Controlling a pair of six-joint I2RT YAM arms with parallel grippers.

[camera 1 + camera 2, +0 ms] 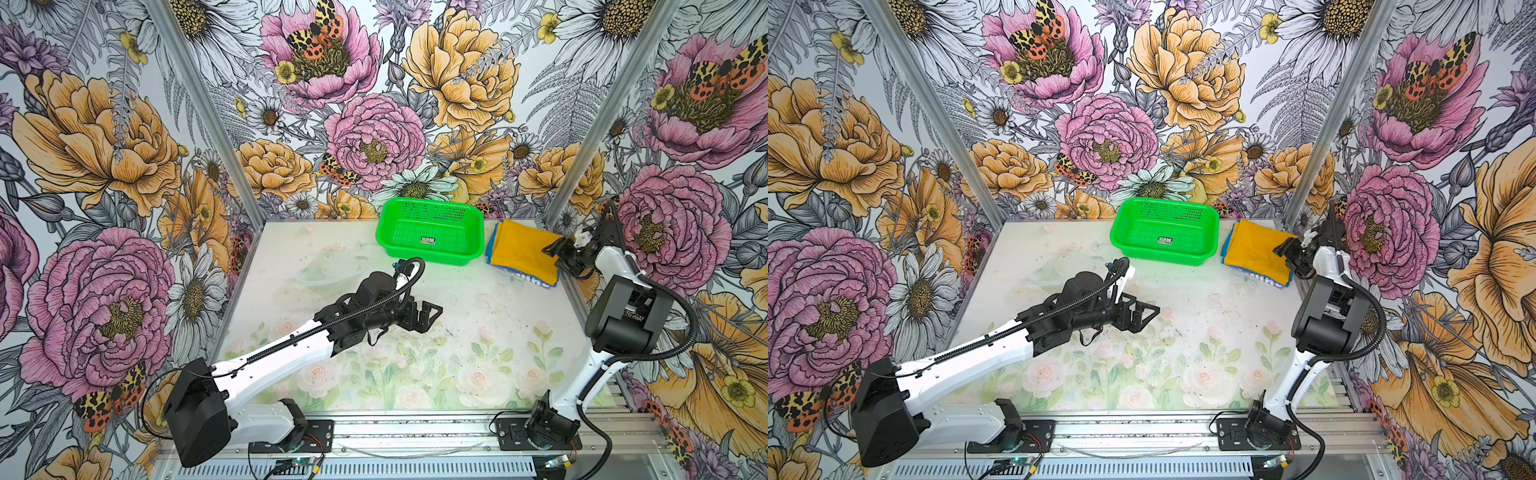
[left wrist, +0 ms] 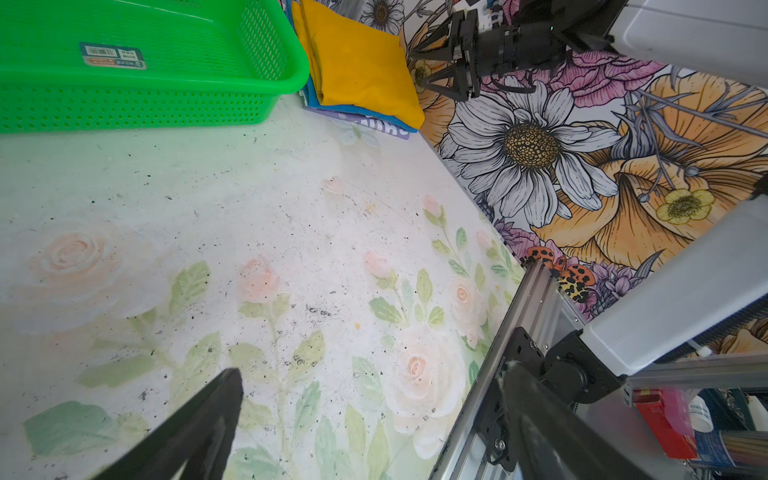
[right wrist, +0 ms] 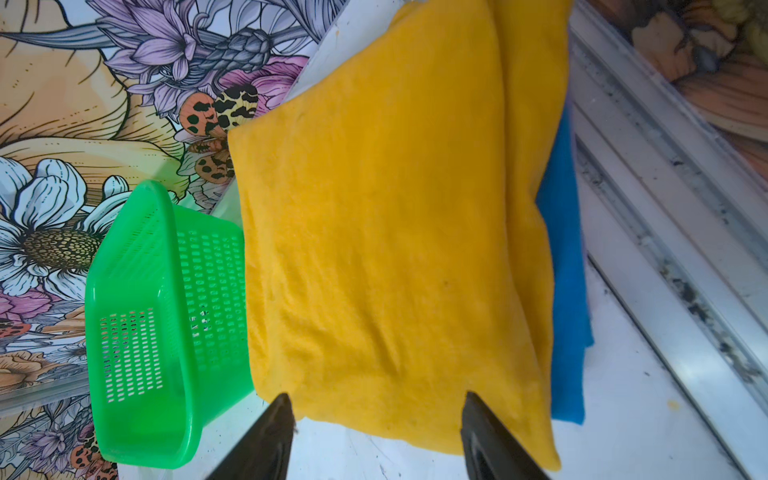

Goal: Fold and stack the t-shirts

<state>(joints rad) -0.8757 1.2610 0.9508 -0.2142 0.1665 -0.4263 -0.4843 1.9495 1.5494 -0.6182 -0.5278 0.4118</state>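
A folded mustard-yellow t-shirt [image 1: 521, 249] [image 1: 1254, 249] [image 3: 382, 249] lies on top of a folded bright blue t-shirt [image 1: 492, 245] [image 3: 565, 249] at the table's back right corner. Blue cloth shows along the edges of the stack, with white lettering on its front edge [image 2: 374, 124]. My right gripper [image 1: 552, 255] [image 1: 1283, 251] [image 3: 377, 397] hovers at the right edge of the stack, open, with nothing between its fingers. Over the middle of the table, my left gripper [image 1: 432, 316] [image 1: 1148, 313] [image 2: 372, 372] is wide open and holds nothing, well apart from the stack.
A bright green perforated basket [image 1: 428, 255] [image 1: 1163, 255] [image 2: 124, 108] [image 3: 137, 374] stands empty at the back, right beside the stack's left edge. Flowered walls close in the back and both sides. A metal rail [image 2: 519, 316] runs along the table's right edge.
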